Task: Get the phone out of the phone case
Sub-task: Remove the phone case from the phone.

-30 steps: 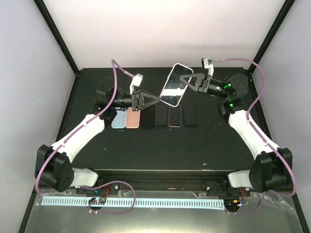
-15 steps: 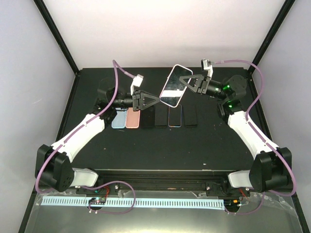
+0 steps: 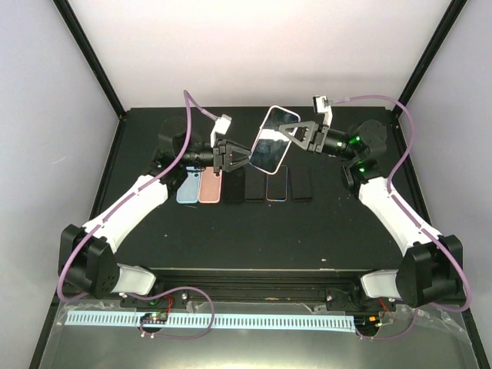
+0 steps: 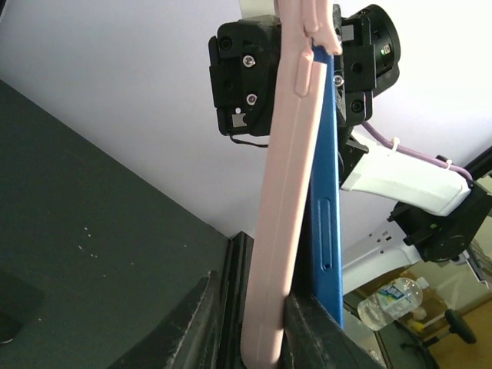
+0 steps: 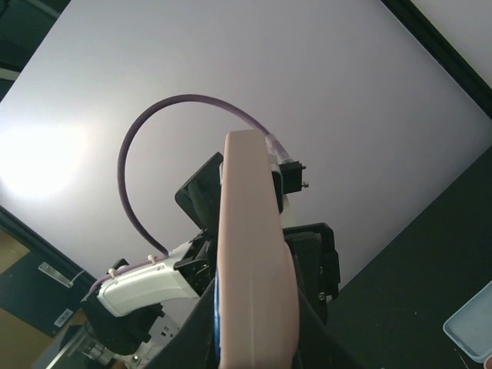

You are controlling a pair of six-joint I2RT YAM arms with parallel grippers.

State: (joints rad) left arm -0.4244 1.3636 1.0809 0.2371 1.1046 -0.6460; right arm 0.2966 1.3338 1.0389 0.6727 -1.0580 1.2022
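Note:
A blue phone in a pale pink case (image 3: pixel 272 140) hangs in the air over the back of the table, screen up. My right gripper (image 3: pixel 287 135) is shut on its right end; in the right wrist view the case (image 5: pixel 254 254) fills the space between the fingers, with the phone's blue edge (image 5: pixel 217 307) on the left. My left gripper (image 3: pixel 248 158) is at the phone's lower left end. In the left wrist view the case (image 4: pixel 283 223) stands between my open fingers (image 4: pixel 184 330). One finger does not touch it, the other presses where case meets blue phone (image 4: pixel 327 215).
A row of phones and cases lies flat on the black table (image 3: pixel 231 238) under the held phone: a light blue one (image 3: pixel 187 187), a salmon one (image 3: pixel 209 187), then several dark ones (image 3: pixel 277 184). Black frame posts stand at the back corners.
My left gripper has moved right and up until its fingers reach the phone's lower end. The right gripper has shifted the phone a little left and down toward it.

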